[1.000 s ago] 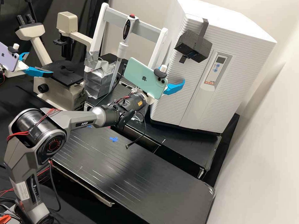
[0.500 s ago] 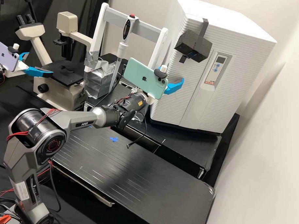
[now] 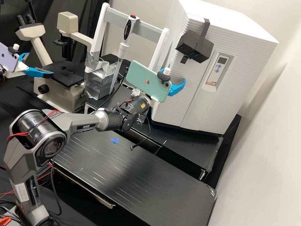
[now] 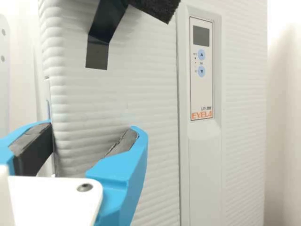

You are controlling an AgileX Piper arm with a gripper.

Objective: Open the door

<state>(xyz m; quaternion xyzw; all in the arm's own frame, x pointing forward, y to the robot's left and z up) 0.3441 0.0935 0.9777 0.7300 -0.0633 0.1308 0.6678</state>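
1. Leftmost of the concern, in the high view: a microscope (image 3: 59, 91), well apart from the reach. Hardly at risk, save from a wide backward swing.
2. Next, a tape-wrapped box (image 3: 98, 83) and an upright pipette (image 3: 123, 48). Likely to be knocked on pulling the door open, with the elbow or wrist backing into them.
3. Under the wrist, a hanging cable (image 3: 148, 134). Could snag on the bench edge if carried low, and so jerk the pull.
4. Then a green phone (image 3: 146, 81), tilted, mounted on the gripper (image 4: 91, 129). Might strike the cabinet front, or work loose, from rolling the wrist too close.
5. Blue fingers (image 4: 129, 176) apart, with nothing between them; at or just before the door's edge, contact impossible to tell. Could slide off the smooth rim through too shallow an entry, or push instead of pull.
6. The door (image 3: 173, 109) itself, on the white cabinet's front, apparently shut.
7. Higher up, a dark foam block (image 3: 196, 45), strapped on. Might be torn off by lifting too high.
8. Farthest right, the control panel (image 3: 217, 69). Buttons possibly pressed by overshooting sideways.
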